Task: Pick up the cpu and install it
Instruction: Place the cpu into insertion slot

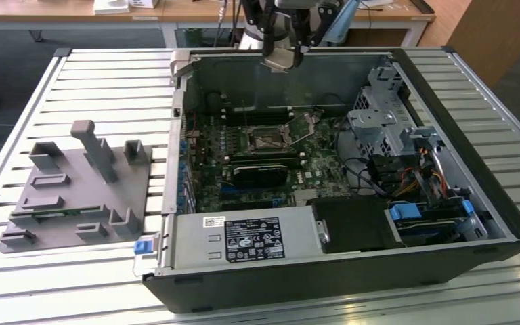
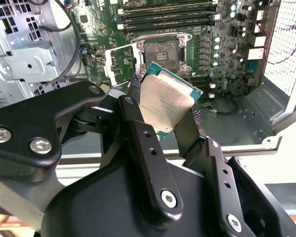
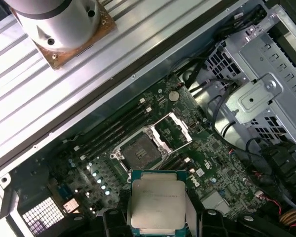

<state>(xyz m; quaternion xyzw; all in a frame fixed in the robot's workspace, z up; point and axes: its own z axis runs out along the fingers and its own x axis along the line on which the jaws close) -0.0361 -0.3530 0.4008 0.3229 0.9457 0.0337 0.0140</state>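
My gripper (image 1: 284,55) hangs over the back wall of the open computer case (image 1: 504,203), shut on the cpu (image 1: 280,61). In both wrist views the cpu (image 2: 165,101) (image 3: 155,203) is a flat square chip with a silver-grey metal top and a thin green rim, pinched at two opposite edges by the black fingers (image 2: 138,133). It is in the air, well above the motherboard. The black socket (image 1: 267,140) (image 2: 163,48) (image 3: 140,148) lies below on the board, with its metal frame swung open and nothing in it.
Memory slots (image 2: 163,15) run beside the socket. A metal drive cage (image 3: 259,94) and cables fill one side of the case, and a power supply (image 1: 242,238) sits at the front. A grey parts fixture (image 1: 70,196) lies on the slatted table (image 1: 106,88) at the exterior view's left.
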